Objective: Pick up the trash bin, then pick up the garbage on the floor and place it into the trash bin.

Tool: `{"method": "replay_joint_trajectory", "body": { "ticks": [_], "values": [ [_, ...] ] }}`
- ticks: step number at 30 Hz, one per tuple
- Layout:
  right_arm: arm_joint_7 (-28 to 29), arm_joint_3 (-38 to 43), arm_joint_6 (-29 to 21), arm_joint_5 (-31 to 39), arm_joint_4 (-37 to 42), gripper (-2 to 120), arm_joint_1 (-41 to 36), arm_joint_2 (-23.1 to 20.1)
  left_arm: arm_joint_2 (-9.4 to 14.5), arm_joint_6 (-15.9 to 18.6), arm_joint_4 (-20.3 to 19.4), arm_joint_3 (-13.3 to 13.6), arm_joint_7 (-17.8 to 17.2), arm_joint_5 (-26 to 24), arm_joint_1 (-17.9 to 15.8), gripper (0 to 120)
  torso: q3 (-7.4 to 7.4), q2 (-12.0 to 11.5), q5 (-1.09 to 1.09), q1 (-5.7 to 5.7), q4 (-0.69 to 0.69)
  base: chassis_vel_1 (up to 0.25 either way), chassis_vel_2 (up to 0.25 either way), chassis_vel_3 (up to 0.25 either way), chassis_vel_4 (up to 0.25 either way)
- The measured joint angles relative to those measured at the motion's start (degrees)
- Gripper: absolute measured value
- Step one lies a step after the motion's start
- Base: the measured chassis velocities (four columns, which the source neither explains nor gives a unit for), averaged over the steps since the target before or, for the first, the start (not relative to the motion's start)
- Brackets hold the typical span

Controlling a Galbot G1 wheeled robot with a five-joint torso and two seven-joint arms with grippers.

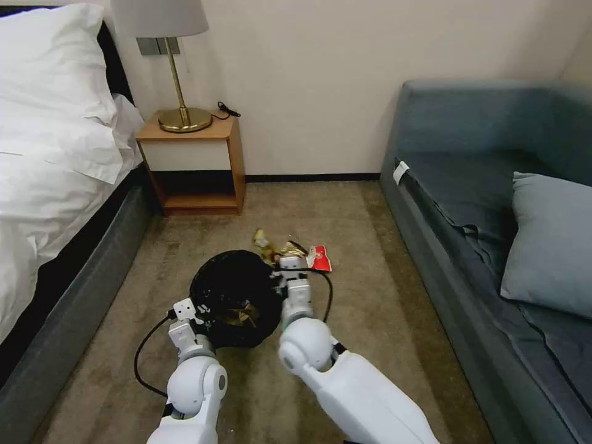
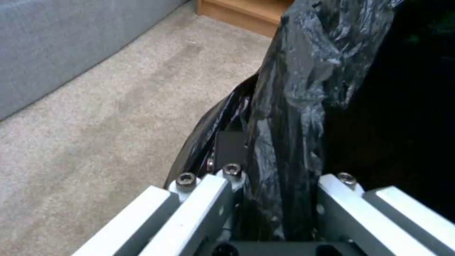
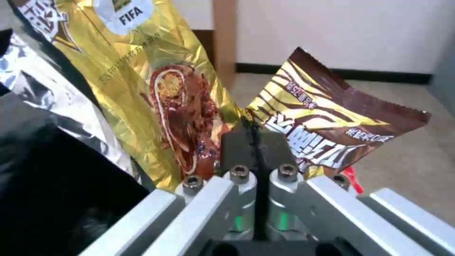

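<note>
Two wrappers (image 3: 265, 117) pinched flat in my right gripper (image 3: 256, 142): light, crinkly, slippery. Left gripper (image 2: 275, 177) clamps the trash bin (image 1: 237, 296) at its bagged rim.

Above the beige carpet (image 1: 259, 203) between the white-sheeted bed (image 1: 49, 154) and the grey-blue sofa (image 1: 493, 203) hangs the trash bin (image 1: 237, 296), its black bag draped over the rim, with gold scraps lying inside. The left gripper (image 1: 185, 311) sits at the bin's near-left rim. The right gripper (image 1: 291, 262) reaches just past the far-right rim, at a gold-brown snack wrapper (image 1: 266, 242); a red-and-white wrapper (image 1: 319, 258) lies just beside it. A wooden nightstand (image 1: 194, 163) bearing a brass lamp (image 1: 179, 92) stands against the wall
</note>
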Motion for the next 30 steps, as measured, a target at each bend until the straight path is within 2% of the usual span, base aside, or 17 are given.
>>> {"method": "replay_joint_trajectory", "body": {
  "ticks": [9, 17, 18, 19, 21, 22, 24, 26, 27, 30],
  "values": [
    [0.74, -5.28, 0.17, -1.05, -2.69, 0, -0.31, 1.40, -0.14, 0.02, -0.02, 0.09, -0.05, -0.21, -0.25, 1, 0.00, 0.00, 0.00, 0.00, 0.00, 0.000, 0.000, 0.000, 0.000],
    [1.33, -6.87, -0.84, -1.38, -3.01, 2, -1.23, 1.70, -0.34, 0.03, -0.09, 0.15, -0.06, -0.21, -0.29, 1, 0.00, 0.00, 0.00, 0.00, 0.00, 0.000, 0.000, 0.000, 0.000],
    [1.62, -7.27, -1.20, -1.44, -3.12, 10, -1.22, 2.02, -0.45, 0.03, -0.09, 0.25, -0.07, -0.19, -0.36, 1, 0.00, 0.00, 0.00, 0.00, 0.00, 0.000, 0.000, 0.000, 0.000],
    [1.62, -7.27, -1.20, -1.44, -3.12, 10, -1.22, 2.02, -0.45, 0.03, -0.09, 0.25, -0.07, -0.19, -0.36, 1, 0.00, 0.00, 0.00, 0.00, 0.00, 0.000, 0.000, 0.000, 0.000],
    [1.76, -7.32, -1.39, -1.43, -3.29, 22, -0.88, 2.33, -0.54, 0.04, -0.08, 0.36, -0.06, -0.18, -0.47, 1, 0.00, 0.00, 0.00, 0.00, 0.00, 0.000, 0.000, 0.000, 0.000],
    [1.76, -7.32, -1.39, -1.43, -3.29, 22, -0.88, 2.33, -0.54, 0.04, -0.08, 0.36, -0.06, -0.18, -0.47, 1, 0.00, 0.00, 0.00, 0.00, 0.00, 0.000, 0.000, 0.000, 0.000],
    [1.82, -7.31, -1.57, -1.39, -3.41, 33, -0.63, 2.54, -0.59, 0.05, -0.01, 0.38, -0.08, -0.17, -0.52, 1, 0.00, 0.00, 0.00, 0.00, 0.00, 0.000, 0.000, 0.000, 0.000],
    [1.87, -7.29, -1.67, -1.33, -3.41, 36, -0.54, 2.64, -0.59, 0.05, 0.04, 0.38, -0.09, -0.17, -0.56, 1, 0.00, 0.00, 0.01, 0.00, 0.00, 0.000, 0.000, 0.000, 0.000],
    [1.96, -7.24, -1.82, -1.24, -3.41, 45, -0.39, 2.76, -0.59, 0.05, 0.10, 0.39, -0.09, -0.17, -0.62, 1, 0.00, 0.00, 0.00, 0.00, 0.00, 0.000, 0.000, 0.000, 0.000],
    [2.00, -7.19, -1.86, -1.24, -3.43, 50, -0.31, 2.80, -0.59, 0.05, 0.11, 0.38, -0.09, -0.17, -0.65, 1, 0.00, 0.00, 0.00, 0.00, 0.00, 0.000, 0.000, 0.000, 0.000]
  ]
}}
